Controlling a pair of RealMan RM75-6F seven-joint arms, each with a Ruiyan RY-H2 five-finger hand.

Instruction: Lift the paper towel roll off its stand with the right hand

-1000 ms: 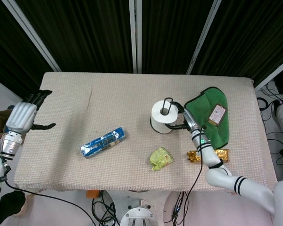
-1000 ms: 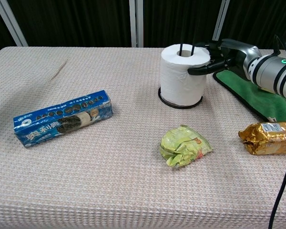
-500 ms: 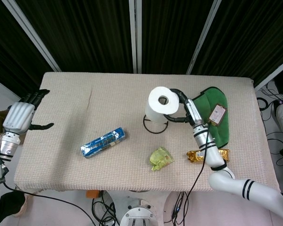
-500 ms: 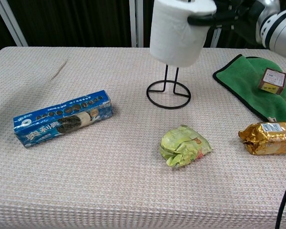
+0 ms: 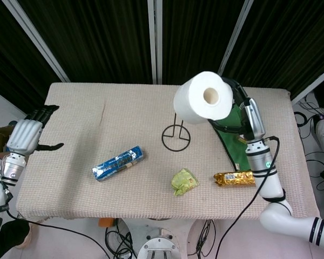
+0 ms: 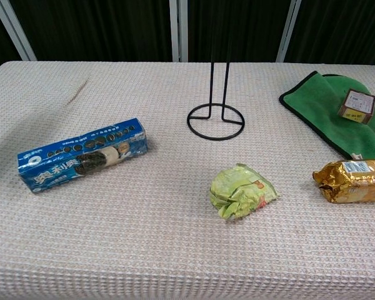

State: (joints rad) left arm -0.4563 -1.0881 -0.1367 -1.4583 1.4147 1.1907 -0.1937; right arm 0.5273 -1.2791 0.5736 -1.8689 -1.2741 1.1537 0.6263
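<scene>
One step is done: my right hand (image 5: 243,116) fingers clasp the paper towel roll (image 5: 204,98), clear above its stand (image 5: 176,136) below them.

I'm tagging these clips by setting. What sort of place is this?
Probably a robot lab or data-collection booth, not a home: black curtains back a cloth-covered table, cables trail over the floor, and assorted props such as a cookie pack lie spread out.
</scene>
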